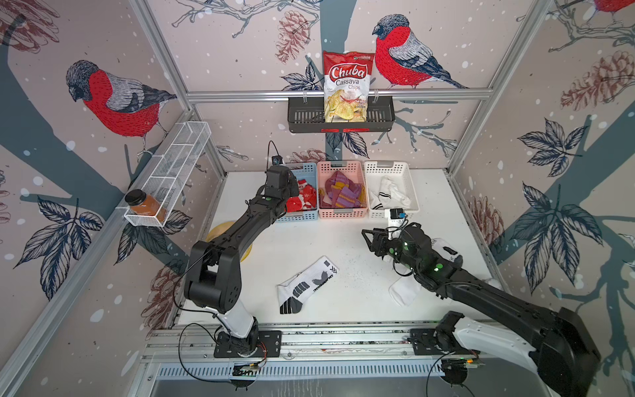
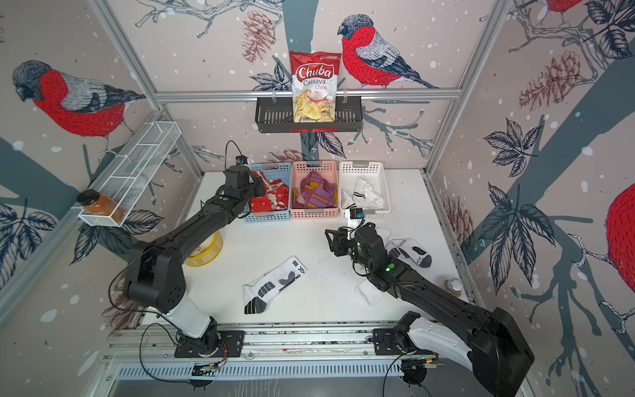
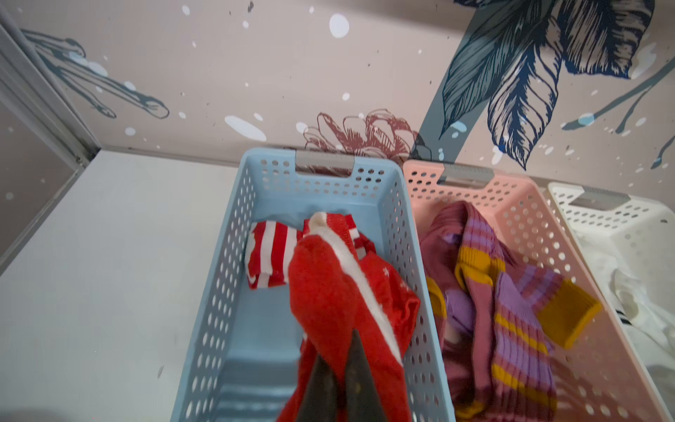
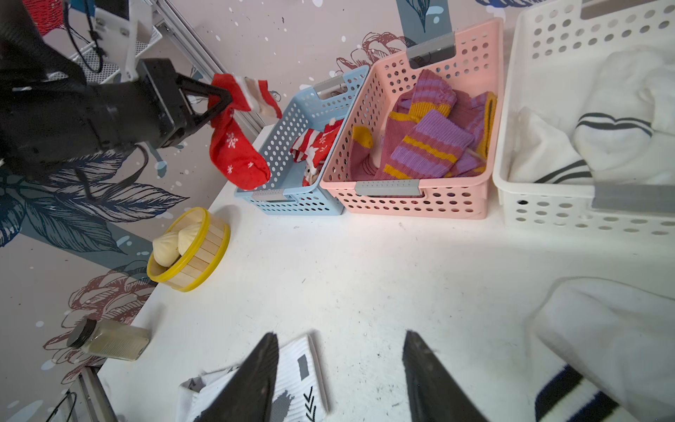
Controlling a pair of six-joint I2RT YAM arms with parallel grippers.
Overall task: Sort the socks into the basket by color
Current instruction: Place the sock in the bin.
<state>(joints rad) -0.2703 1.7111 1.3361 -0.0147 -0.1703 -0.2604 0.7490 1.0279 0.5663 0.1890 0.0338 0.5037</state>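
My left gripper is shut on a red snowflake sock, which hangs over the near end of the blue basket. More red-and-white socks lie inside that basket. Purple-and-mustard socks fill the pink basket, and white socks lie in the white basket. My right gripper is open above the table with nothing between its fingers. A white sock with black marks lies flat below it. Two more white socks lie by the right arm.
A yellow-rimmed steamer with dumplings sits at the table's left edge, partly under the left arm. A small jar stands at the right edge. A wire shelf with a jar and a black shelf with a chips bag hang on the walls.
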